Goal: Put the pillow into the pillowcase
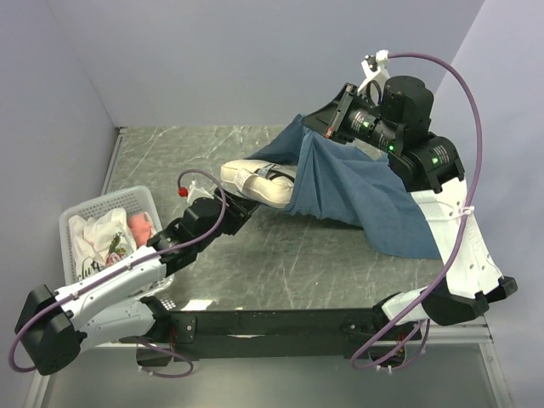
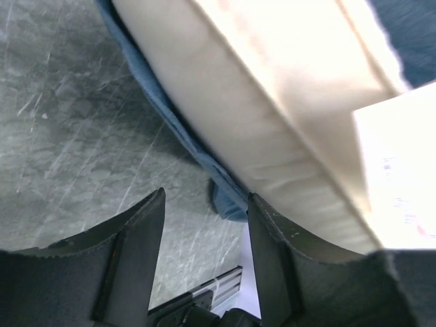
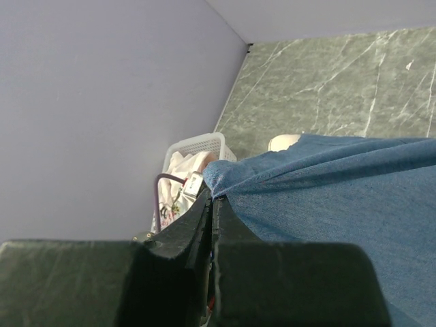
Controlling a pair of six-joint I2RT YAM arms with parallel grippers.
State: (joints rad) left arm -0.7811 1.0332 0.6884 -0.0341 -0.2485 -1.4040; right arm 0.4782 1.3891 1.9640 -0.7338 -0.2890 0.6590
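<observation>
The cream-white pillow (image 1: pixel 255 180) is held up above the table with its right end inside the mouth of the blue pillowcase (image 1: pixel 357 191). My left gripper (image 1: pixel 242 206) sits at the pillow's near edge. In the left wrist view the left gripper (image 2: pixel 206 197) stands open with only table between its fingers. Its right finger (image 2: pixel 279 259) is against the pillow (image 2: pixel 272 116), beside the pillowcase hem (image 2: pixel 170 116) and a white tag (image 2: pixel 402 170). My right gripper (image 1: pixel 325 129) is raised and shut on the pillowcase's upper edge. The right wrist view shows the right gripper (image 3: pixel 212 194) pinching the blue pillowcase (image 3: pixel 327 197).
A white basket (image 1: pixel 78 223) with folded cloths stands at the table's left edge, next to the left arm. Grey walls close in the left and back. The pillowcase drapes down beneath the right arm.
</observation>
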